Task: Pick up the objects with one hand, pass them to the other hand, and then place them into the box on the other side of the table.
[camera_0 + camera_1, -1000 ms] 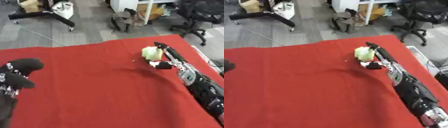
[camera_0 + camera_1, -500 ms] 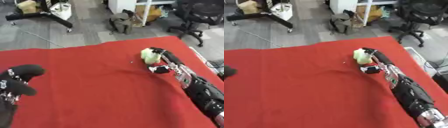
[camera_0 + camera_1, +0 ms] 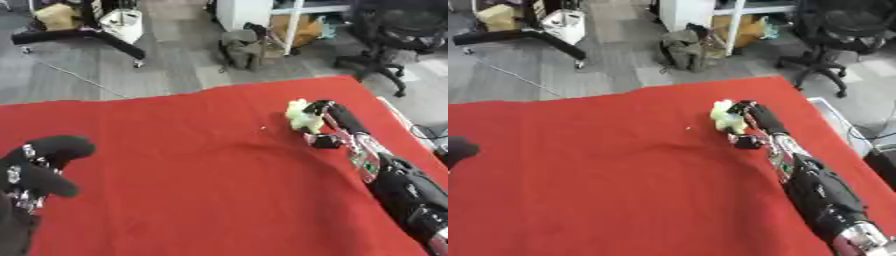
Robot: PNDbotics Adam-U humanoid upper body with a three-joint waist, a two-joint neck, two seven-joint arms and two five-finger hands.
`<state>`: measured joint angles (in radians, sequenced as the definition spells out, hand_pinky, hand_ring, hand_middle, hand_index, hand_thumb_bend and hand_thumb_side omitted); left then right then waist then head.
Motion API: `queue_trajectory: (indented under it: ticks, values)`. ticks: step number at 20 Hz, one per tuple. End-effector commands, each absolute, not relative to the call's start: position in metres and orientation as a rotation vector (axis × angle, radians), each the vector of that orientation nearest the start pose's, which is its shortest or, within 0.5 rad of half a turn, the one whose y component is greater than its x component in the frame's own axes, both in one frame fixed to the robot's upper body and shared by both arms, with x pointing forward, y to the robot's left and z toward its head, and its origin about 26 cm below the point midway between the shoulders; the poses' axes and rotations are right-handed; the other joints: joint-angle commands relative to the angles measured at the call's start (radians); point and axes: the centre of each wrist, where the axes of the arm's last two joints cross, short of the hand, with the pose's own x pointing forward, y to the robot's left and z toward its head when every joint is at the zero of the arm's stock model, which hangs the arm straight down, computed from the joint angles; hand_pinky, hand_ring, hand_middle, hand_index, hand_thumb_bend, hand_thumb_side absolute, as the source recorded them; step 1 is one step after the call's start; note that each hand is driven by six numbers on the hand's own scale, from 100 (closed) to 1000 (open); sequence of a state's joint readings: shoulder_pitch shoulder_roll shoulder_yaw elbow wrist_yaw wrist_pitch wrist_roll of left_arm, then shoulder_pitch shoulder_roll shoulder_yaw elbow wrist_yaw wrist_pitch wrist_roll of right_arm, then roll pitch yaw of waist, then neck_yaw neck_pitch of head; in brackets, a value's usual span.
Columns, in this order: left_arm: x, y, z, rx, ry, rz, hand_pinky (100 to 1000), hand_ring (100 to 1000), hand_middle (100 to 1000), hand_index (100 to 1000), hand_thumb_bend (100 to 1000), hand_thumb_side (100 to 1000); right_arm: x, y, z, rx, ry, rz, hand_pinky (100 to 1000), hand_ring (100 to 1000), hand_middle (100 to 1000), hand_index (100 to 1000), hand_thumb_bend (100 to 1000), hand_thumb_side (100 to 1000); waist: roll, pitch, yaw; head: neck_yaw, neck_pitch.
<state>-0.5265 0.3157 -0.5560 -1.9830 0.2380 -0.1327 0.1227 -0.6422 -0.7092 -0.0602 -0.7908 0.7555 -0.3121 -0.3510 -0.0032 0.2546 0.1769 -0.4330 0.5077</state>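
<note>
A small pale yellow-green object (image 3: 300, 115) lies on the red table (image 3: 192, 165) near its far right corner. My right hand (image 3: 334, 119) reaches in along the right edge. Its fingers curl over the top and right side of the object, and the thumb (image 3: 323, 141) sits just below it. The object's right side is hidden by the fingers. My left hand (image 3: 39, 167) shows at the lower left edge, black, fingers relaxed and holding nothing. In the right eye view only a bit of the left hand shows. No box is in view on the table.
A pale strip (image 3: 833, 121) runs beside the table's right edge. Beyond the far edge is grey floor with an office chair (image 3: 398, 35), a bag (image 3: 241, 47) and a wheeled stand (image 3: 83, 35). The cloth has a shallow wrinkle mid-table.
The right hand's fingers have curled in round the pale object, which has slid slightly toward me. The left hand has sunk a little lower in view.
</note>
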Motion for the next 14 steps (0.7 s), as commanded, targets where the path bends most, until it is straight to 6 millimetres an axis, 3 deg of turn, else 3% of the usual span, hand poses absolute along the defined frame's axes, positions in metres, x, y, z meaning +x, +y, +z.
queue_trajectory:
  ticks: [1,9,12,14]
  values:
    - [0.276,0.11,0.205,-0.643,-2.34,-0.624,1000,814,756,561,237,814,0.399,-0.479,0.137,-1.46,-1.666,0.725,797,576,319,452,100,100,-0.002,-0.015,-0.002,0.0,-0.009]
    - [0.275,0.113,0.2,-0.608,-2.316,-0.591,1000,815,756,559,229,825,0.403,-0.454,0.154,-1.474,-1.88,0.68,777,549,252,351,100,100,-0.002,-0.026,-0.017,0.016,0.004]
    - [0.275,0.116,0.195,-0.57,-2.292,-0.57,1000,817,758,556,224,837,0.405,-0.428,0.166,-1.415,-2.016,0.685,780,548,248,345,100,100,-0.002,-0.036,-0.034,0.044,0.015]
    - [0.275,0.12,0.191,-0.531,-2.269,-0.555,1000,819,760,554,219,845,0.405,-0.401,0.174,-1.343,-2.134,0.668,786,549,248,345,100,100,-0.004,-0.046,-0.048,0.074,0.029]
